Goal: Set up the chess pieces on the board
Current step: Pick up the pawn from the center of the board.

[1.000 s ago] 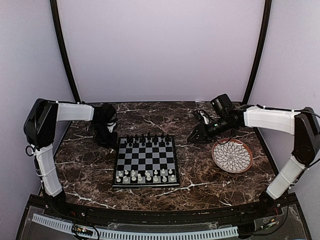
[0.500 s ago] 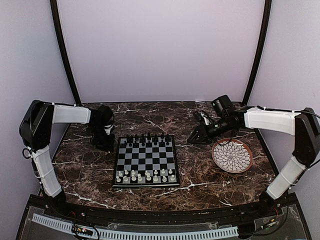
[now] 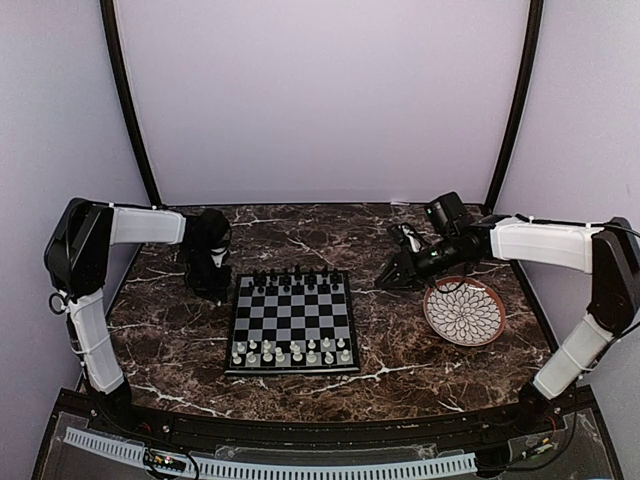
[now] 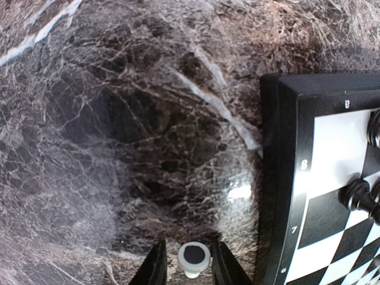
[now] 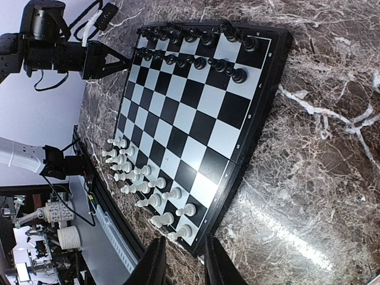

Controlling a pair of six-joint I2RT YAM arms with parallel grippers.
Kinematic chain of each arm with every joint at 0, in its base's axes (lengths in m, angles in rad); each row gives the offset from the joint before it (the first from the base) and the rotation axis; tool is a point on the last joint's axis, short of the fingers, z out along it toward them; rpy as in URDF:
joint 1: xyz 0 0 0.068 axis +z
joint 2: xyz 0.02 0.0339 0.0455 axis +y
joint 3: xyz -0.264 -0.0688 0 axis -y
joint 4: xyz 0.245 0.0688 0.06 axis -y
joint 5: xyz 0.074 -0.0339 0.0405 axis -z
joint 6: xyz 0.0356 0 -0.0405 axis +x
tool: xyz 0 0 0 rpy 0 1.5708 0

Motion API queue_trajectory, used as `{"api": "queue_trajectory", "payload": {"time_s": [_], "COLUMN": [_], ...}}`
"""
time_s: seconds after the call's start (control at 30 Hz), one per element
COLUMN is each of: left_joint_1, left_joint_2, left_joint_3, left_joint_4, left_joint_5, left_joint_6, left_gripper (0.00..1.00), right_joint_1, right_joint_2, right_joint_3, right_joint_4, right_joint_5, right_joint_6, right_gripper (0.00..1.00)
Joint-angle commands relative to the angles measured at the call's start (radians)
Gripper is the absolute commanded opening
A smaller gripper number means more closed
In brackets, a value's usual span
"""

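- The dark marble bench (image 3: 400,350) carries everything. The board (image 3: 292,322) sits at its middle, square to the near edge.
- A petal-patterned plate (image 3: 464,310) lies toward the bench's right edge, and I see nothing on it.
- The right pincer (image 3: 390,278) hangs off the board's far right corner, its jaws apart with nothing between them.
- The left pincer (image 3: 212,290) points down off the board's far left corner. Its jaws closely flank one white piece (image 4: 195,256). I cannot tell whether they pinch it yet.
- The black pieces (image 3: 292,281) fill the two far ranks and the white pieces (image 3: 292,352) the two near ones. They are too small for me to count gaps.
- The stray white piece is just left of the board's left rim, toward its far end. It shows the wrist camera a dark disc in a pale ring, so its long axis seems to run along the jaws.
- Its own ranks lie toward the bench's near edge, so I judge the carry runs down that rim. The left arm is far nearer.
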Motion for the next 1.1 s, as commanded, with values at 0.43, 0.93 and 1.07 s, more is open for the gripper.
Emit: {"api": "queue_trajectory", "payload": {"time_s": [0.43,0.93,1.07], "left_joint_1": [0.001,0.001,0.001], "left_joint_2": [0.06,0.008,0.013], "left_joint_3": [0.063,-0.007,-0.016], "left_joint_4": [-0.009,-0.065,-0.052], "left_joint_5": [0.006,-0.005,0.005], "left_joint_6": [0.004,-0.007,-0.011], "left_gripper": [0.24,0.25,0.23], "right_joint_1": [0.0,0.0,0.0], "right_joint_2": [-0.002,0.017,0.037], "right_joint_3": [0.013,0.0,0.019], "right_joint_4": [0.027,0.066,0.067], "right_joint_5": [-0.013,-0.018,-0.024], "right_joint_6": [0.005,0.023,0.021], "right_gripper": [0.24,0.23,0.24]}}
